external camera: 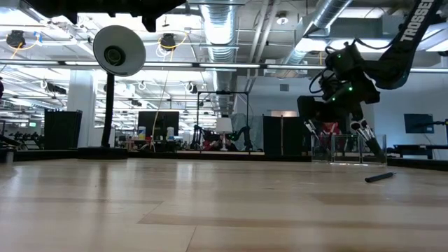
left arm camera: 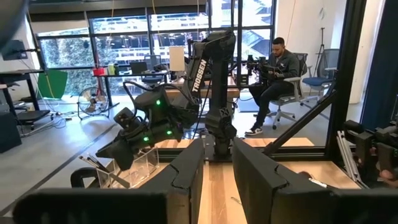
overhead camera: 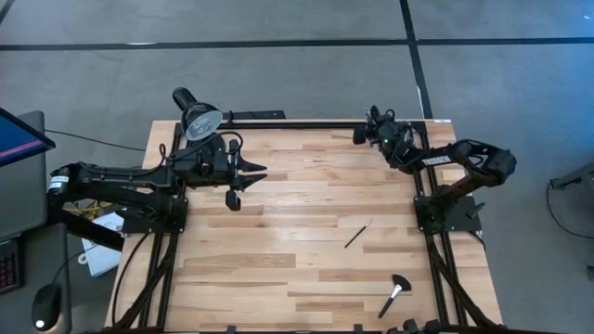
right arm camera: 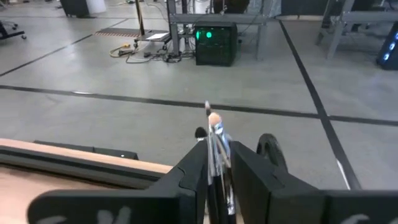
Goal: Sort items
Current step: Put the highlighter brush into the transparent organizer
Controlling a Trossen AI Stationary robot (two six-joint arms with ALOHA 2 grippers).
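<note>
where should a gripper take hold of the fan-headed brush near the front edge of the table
Probably on the slim black handle of the fan-headed makeup brush, about midway along it, coming straight down from above. It lies flat on the wooden table, angled, with its wide black head toward the far side, so the fingers should close across the handle, clear of the bristles.

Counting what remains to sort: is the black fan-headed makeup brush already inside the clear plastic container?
No, the black fan-headed makeup brush lies on the wooden table near its front right corner.
</note>
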